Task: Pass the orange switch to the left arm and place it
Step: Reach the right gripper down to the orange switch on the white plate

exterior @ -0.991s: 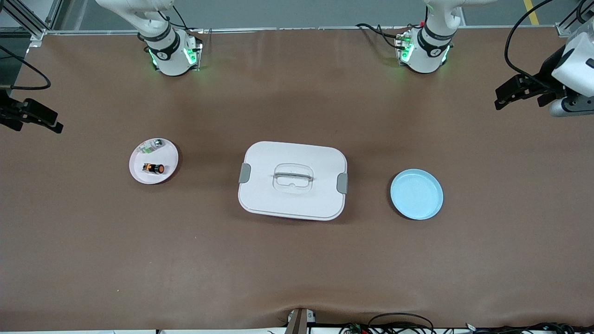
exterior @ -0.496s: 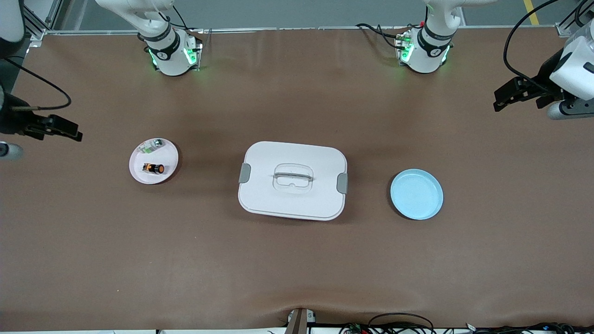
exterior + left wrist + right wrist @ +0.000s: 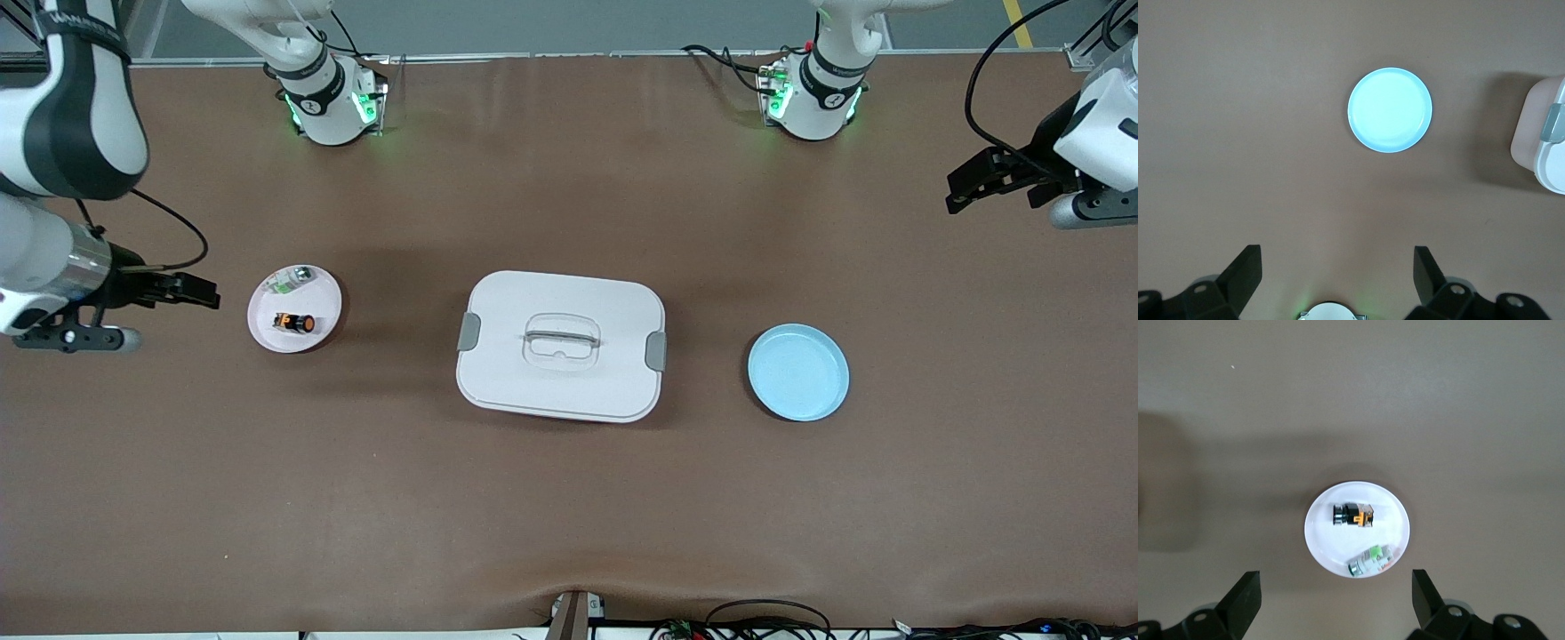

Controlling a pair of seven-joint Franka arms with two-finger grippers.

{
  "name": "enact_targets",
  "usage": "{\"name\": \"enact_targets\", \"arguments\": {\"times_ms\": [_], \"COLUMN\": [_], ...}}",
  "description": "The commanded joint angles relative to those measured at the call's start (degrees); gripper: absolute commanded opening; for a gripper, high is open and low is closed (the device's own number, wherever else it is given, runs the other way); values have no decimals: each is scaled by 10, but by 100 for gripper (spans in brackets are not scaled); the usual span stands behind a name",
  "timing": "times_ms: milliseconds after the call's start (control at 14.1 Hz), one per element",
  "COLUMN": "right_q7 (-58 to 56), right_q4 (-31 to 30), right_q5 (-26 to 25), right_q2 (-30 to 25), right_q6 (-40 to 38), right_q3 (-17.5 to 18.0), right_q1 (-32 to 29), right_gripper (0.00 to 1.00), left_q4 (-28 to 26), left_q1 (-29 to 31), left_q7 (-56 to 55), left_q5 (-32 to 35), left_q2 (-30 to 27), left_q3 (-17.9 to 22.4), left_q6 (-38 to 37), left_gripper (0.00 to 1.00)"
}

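Observation:
The orange switch [image 3: 295, 323] lies on its side on a small white plate [image 3: 263, 331] toward the right arm's end of the table. My right gripper [image 3: 208, 293] is open and empty, up in the air beside that plate. The right wrist view shows the switch [image 3: 1353, 514] on the plate [image 3: 1325, 543], ahead of the open gripper [image 3: 1335, 588]. The white box [image 3: 560, 347] with grey latches stands at the table's middle. My left gripper [image 3: 960, 189] is open and empty, over the left arm's end of the table, and shows in the left wrist view [image 3: 1337, 265].
A small green-and-clear part [image 3: 293, 280] shares the white plate with the switch, and it also shows in the right wrist view [image 3: 1371, 561]. A light blue plate [image 3: 798, 372] sits between the box and the left arm's end, also in the left wrist view [image 3: 1389, 110]. The box's corner [image 3: 1545, 140] shows there too.
My right arm has swung in from the table's edge toward the white plate, its gripper now close beside it. The left gripper has barely moved.

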Motion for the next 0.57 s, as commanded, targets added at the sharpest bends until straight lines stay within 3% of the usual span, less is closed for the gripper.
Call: {"name": "enact_targets", "arguments": {"times_ms": [0,496], "right_q7": [5,8], "right_q4": [-75,-235], "right_q5": [-3,3], "right_q2": [-19,-3], "right_q6": [67,255], "right_q3": [-1,-1], "right_q1": [0,0], "right_gripper": [100,100], "left_q4": [9,10], "left_q1": [2,1], "left_q7": [11,11], "left_q5": [5,6], "left_q2": [1,2], "left_q3": [-1,-1], "left_q6": [-8,-7], "left_gripper": [100,100]}}
